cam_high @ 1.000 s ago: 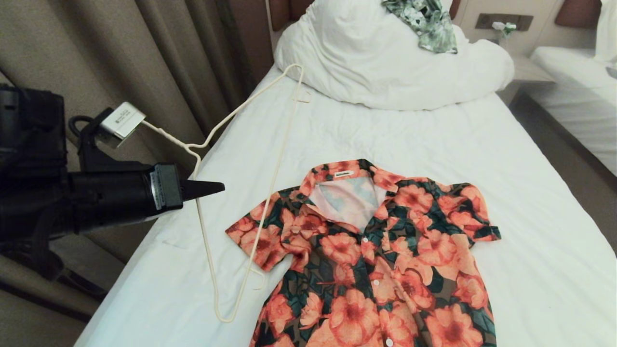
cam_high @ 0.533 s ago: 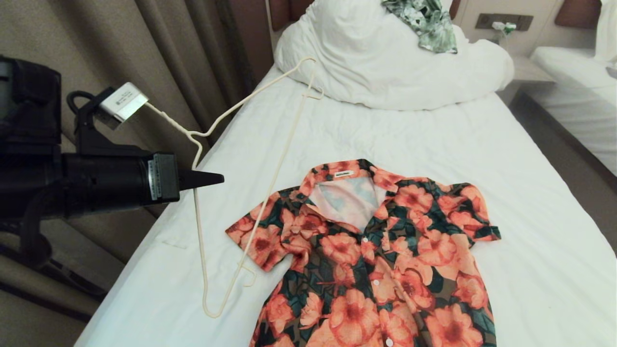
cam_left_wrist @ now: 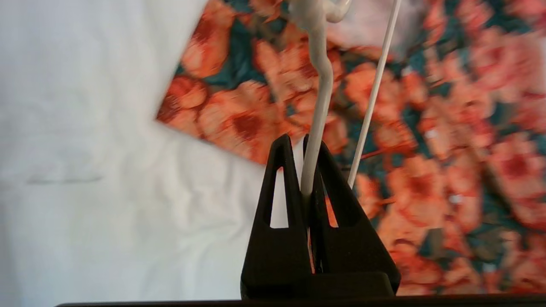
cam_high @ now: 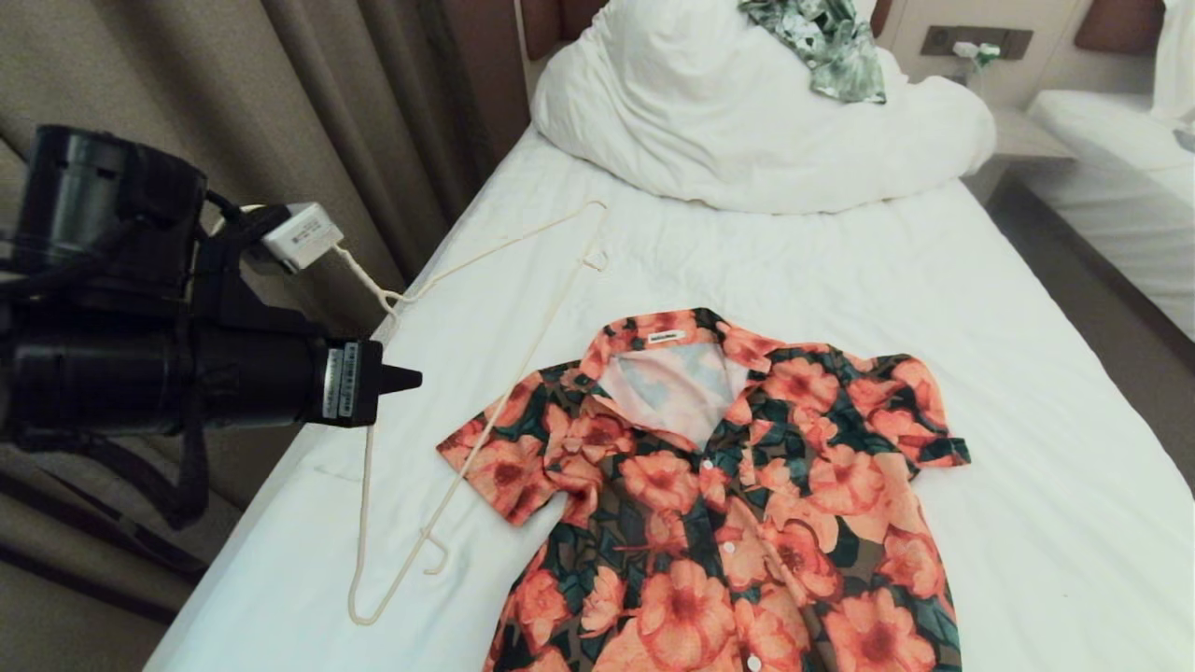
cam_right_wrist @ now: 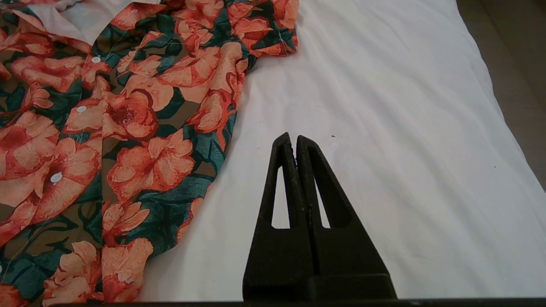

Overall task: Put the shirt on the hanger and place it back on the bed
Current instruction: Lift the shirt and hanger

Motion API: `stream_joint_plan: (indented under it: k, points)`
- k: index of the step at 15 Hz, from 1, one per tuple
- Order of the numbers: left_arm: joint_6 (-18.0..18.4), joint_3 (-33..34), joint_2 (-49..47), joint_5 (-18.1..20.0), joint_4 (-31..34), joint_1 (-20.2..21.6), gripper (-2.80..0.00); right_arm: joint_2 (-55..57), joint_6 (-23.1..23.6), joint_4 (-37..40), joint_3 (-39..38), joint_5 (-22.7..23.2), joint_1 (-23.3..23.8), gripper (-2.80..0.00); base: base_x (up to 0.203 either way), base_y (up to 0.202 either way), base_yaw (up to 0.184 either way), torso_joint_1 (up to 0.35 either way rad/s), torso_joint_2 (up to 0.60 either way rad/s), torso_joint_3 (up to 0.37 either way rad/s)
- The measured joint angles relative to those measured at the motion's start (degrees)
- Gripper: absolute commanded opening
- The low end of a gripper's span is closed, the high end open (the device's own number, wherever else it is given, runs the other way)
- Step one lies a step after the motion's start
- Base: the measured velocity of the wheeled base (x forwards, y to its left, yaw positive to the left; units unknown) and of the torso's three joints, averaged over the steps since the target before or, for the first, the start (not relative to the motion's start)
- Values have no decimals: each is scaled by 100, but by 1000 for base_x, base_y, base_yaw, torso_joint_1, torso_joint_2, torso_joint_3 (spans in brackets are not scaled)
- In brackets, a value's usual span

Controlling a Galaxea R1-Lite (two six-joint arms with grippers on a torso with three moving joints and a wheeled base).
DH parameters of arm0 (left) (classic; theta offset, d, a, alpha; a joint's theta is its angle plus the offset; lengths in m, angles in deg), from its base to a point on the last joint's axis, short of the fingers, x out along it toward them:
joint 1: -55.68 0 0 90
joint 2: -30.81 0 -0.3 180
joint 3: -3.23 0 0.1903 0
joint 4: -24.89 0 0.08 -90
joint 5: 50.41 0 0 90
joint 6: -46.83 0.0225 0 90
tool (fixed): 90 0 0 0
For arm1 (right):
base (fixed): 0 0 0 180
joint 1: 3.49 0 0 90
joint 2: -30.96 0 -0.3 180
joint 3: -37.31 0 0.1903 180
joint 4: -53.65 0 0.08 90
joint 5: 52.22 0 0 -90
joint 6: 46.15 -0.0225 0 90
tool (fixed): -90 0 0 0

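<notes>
The shirt (cam_high: 728,485), orange-pink flowers on dark green, lies flat and buttoned on the bed (cam_high: 840,271), collar toward the headboard. My left gripper (cam_high: 415,378) hangs over the bed's left edge, beside the shirt's sleeve, shut on the cream hanger (cam_high: 385,297). In the left wrist view the hanger (cam_left_wrist: 318,106) wire runs out from between the closed fingertips of the left gripper (cam_left_wrist: 294,143) over the shirt (cam_left_wrist: 426,128). The hanger's long bar crosses that sleeve. My right gripper (cam_right_wrist: 292,138) is shut and holds nothing, low over bare sheet (cam_right_wrist: 384,106) beside the shirt (cam_right_wrist: 128,115).
A bulky white duvet (cam_high: 747,121) is heaped at the head of the bed, with a green leafy garment (cam_high: 831,47) on top. Brown curtains (cam_high: 327,112) hang close on the left. A second white bed (cam_high: 1111,140) stands to the right across a floor gap (cam_high: 1102,308).
My left wrist has rolled and the arm has dropped slightly. The hanger has swung down from near the duvet to lie flatter over the sheet, its lower corner shifting left. The shirt has not moved.
</notes>
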Motion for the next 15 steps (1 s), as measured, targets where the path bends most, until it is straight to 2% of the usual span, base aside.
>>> stream_joint_plan:
  k: [3,8,10,12,15]
  points:
    - [176,64,82,1,210,-56,-280,0,3,-1,0,-6,0,-280,0,0,0,0,0,0]
    - [210,166,298,469,230,-257,-280,0,-51,6,0,-5,-2,-280,0,0,0,0,0,0]
    - [212,213,355,503,225,-408,-280,0,-276,54,17,-91,1,-280,0,0,0,0,0,0]
    - [210,284,378,504,210,-528,-280,5,-166,119,57,-105,5,-280,0,0,0,0,0,0]
    - [210,329,394,508,197,-581,-280,293,-124,551,711,-107,2,-280,0,0,0,0,0,0]
